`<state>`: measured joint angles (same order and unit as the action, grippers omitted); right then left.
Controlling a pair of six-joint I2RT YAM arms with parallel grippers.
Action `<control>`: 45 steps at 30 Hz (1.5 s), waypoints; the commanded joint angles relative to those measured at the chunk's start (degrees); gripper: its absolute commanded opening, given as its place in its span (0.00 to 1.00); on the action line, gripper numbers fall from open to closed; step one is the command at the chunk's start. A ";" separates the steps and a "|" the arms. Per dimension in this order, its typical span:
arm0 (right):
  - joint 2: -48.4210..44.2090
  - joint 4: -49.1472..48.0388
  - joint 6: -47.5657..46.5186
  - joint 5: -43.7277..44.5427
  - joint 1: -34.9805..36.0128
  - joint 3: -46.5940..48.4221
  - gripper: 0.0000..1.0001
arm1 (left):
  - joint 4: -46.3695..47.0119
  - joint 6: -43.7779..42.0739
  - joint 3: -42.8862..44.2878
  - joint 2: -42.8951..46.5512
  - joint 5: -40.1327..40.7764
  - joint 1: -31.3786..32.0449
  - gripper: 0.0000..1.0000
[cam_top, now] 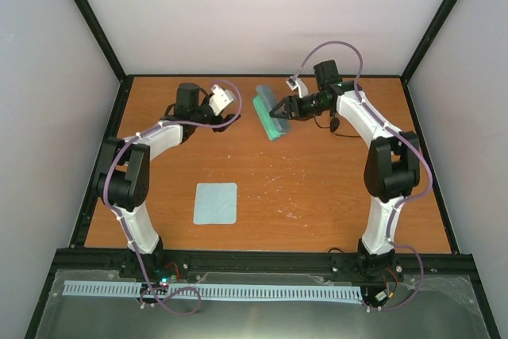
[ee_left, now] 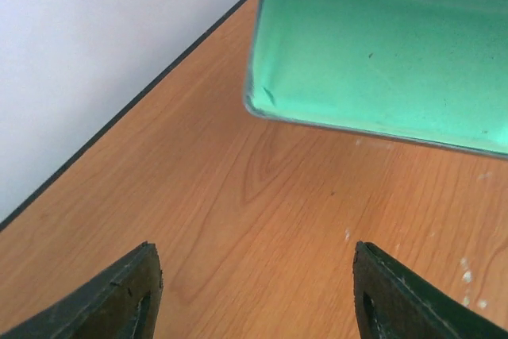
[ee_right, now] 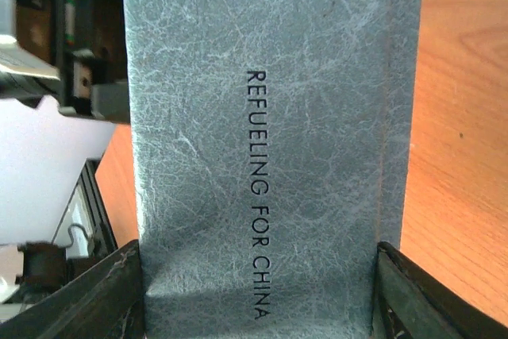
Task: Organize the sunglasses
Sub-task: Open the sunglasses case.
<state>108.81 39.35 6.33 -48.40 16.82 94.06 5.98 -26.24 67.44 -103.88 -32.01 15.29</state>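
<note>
Caller: Action at the far edge of the desk (cam_top: 317, 196), midway along! The right gripper (ee_right: 258, 248) is clamped across the case (cam_top: 268, 110), pressed to both sides of its grey-blue shell, with "REFUELING FOR CHINA" running between.

Analyst: And the left gripper (ee_left: 254, 248) hovers just short of the green lining (ee_left: 381, 45), jaws spread, nothing in them. I'd call this the step of getting the case held open and ready, with nothing packed yet.

Caller: So where are the sunglasses (cam_top: 335, 123)?

Analyst: On the desk, right of centre near the far edge, just beside the right forearm (cam_top: 361, 117) and apart from the case. Next move, to my eye: one claw steadies the case while the free one takes hold of it too. It needs a careful pinch so the case doesn't skid.

Caller: Blind spots?

Analyst: Plenty. The glasses are tiny from above and partly under the arm, so I can't tell folded from unfolded. Neither wrist view shows them. Both close-ups crop the case, so the hinge and lid angle are unclear. The cloth (cam_top: 216, 202) lies well apart, toward the near left.
</note>
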 commanded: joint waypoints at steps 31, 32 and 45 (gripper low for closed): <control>16.69 24.43 -21.42 -10.89 5.78 5.91 0.03 | -5.94 -55.24 -4.39 -1.03 -21.38 -1.51 0.71; 16.65 24.45 -21.40 -10.70 6.11 5.90 0.03 | -7.16 -55.49 -3.62 -1.45 -21.81 -1.42 0.71; 16.66 25.96 -21.59 -9.94 7.47 9.33 0.03 | -12.60 -58.22 -2.37 -3.85 -21.10 0.97 0.49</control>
<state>126.34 63.92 -14.17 -57.43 23.57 101.49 -4.47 -81.21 64.03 -106.80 -51.66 15.68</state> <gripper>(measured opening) 0.659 0.517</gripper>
